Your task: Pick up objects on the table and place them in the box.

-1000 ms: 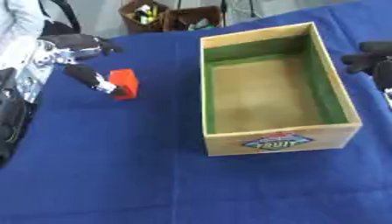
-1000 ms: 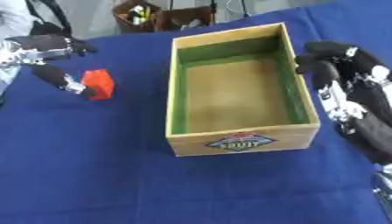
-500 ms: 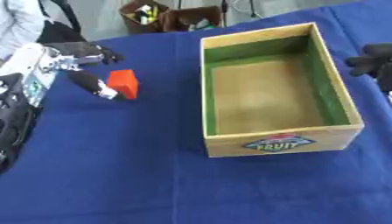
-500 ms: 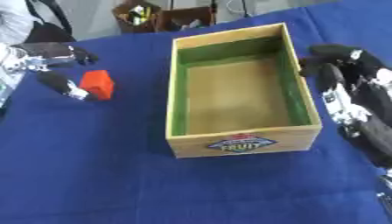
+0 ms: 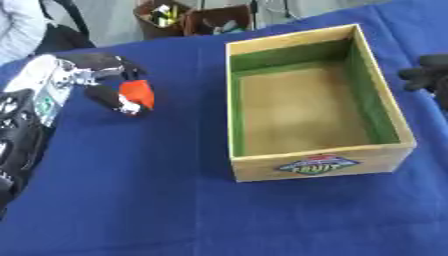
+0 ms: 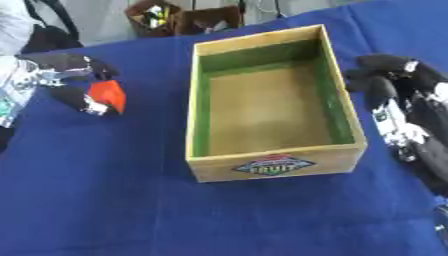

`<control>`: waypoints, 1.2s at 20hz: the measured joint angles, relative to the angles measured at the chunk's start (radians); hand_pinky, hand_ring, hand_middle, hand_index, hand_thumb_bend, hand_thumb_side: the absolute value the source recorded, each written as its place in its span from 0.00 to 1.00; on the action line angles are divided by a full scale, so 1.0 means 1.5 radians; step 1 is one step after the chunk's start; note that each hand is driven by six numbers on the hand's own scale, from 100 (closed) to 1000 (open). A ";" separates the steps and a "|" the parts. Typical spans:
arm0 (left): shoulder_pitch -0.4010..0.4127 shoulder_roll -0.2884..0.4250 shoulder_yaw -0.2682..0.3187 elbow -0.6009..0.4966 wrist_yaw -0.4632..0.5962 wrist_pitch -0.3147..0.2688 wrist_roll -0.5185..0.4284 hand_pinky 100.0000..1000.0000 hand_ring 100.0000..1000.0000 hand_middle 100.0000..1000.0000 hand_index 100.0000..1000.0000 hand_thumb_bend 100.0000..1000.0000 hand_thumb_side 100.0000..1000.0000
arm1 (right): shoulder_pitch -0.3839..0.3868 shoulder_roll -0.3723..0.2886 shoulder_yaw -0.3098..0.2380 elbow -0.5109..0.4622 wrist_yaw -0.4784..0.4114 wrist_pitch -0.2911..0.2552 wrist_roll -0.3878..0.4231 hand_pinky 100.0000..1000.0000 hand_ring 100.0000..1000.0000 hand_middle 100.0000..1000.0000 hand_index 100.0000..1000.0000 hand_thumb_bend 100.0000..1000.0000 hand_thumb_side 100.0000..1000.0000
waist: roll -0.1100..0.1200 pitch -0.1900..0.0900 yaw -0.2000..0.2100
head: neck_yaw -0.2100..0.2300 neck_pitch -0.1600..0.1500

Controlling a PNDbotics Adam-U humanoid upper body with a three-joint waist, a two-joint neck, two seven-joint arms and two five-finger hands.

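Observation:
A small red-orange block (image 5: 137, 93) sits at the left of the blue table, pinched between the thumb and fingers of my left hand (image 5: 103, 80), which comes in from the left edge. The wooden box (image 5: 307, 97) with green inner walls and a fruit label stands in the middle; its inside shows only the bare brown floor. My right hand (image 6: 391, 85) hangs just right of the box's right wall, fingers relaxed and holding nothing.
The blue cloth (image 5: 157, 200) covers the whole table. Beyond the far edge stand dark brown containers (image 5: 188, 17) with small items. A person's pale sleeve (image 5: 19, 25) shows at the top left.
My left hand has closed round the red block. The right hand has stayed beside the box.

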 measured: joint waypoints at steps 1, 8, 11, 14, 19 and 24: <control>0.000 0.000 0.000 0.002 -0.006 0.001 0.003 0.64 0.78 0.75 0.93 0.59 0.70 | 0.000 0.000 0.000 0.000 0.000 0.000 0.000 0.93 0.79 0.53 0.77 0.00 0.48 | 0.001 0.001 0.000 | 0.000 0.000; 0.000 0.000 0.000 0.008 -0.032 0.002 0.012 0.61 0.74 0.78 0.95 0.55 0.68 | 0.000 0.000 0.000 0.000 -0.002 0.000 0.000 0.93 0.79 0.53 0.77 0.00 0.48 | 0.001 0.001 0.000 | 0.002 0.000; 0.000 0.000 0.000 0.012 -0.036 0.002 0.003 0.61 0.74 0.77 0.96 0.56 0.68 | 0.001 0.000 0.000 0.000 -0.003 0.000 0.000 0.94 0.79 0.53 0.77 0.00 0.48 | 0.001 0.001 0.002 | 0.002 0.000; 0.000 0.000 0.000 0.012 -0.033 0.002 -0.014 0.61 0.75 0.77 0.98 0.55 0.68 | 0.001 0.000 0.000 0.000 -0.003 0.000 0.000 0.93 0.79 0.53 0.77 0.00 0.48 | 0.001 0.001 0.003 | 0.001 0.000; -0.002 0.000 0.000 0.008 -0.025 0.009 -0.018 0.56 0.66 0.58 0.86 0.49 0.68 | 0.004 0.000 -0.001 0.000 -0.003 0.001 -0.002 0.94 0.79 0.53 0.76 0.00 0.48 | 0.001 0.001 0.004 | 0.000 -0.001; -0.001 0.000 0.000 0.007 -0.022 0.014 0.016 0.49 0.57 0.46 0.76 0.39 0.65 | 0.004 -0.003 -0.001 0.000 -0.003 0.001 -0.003 0.94 0.80 0.53 0.76 0.00 0.49 | 0.001 0.002 0.003 | 0.000 -0.004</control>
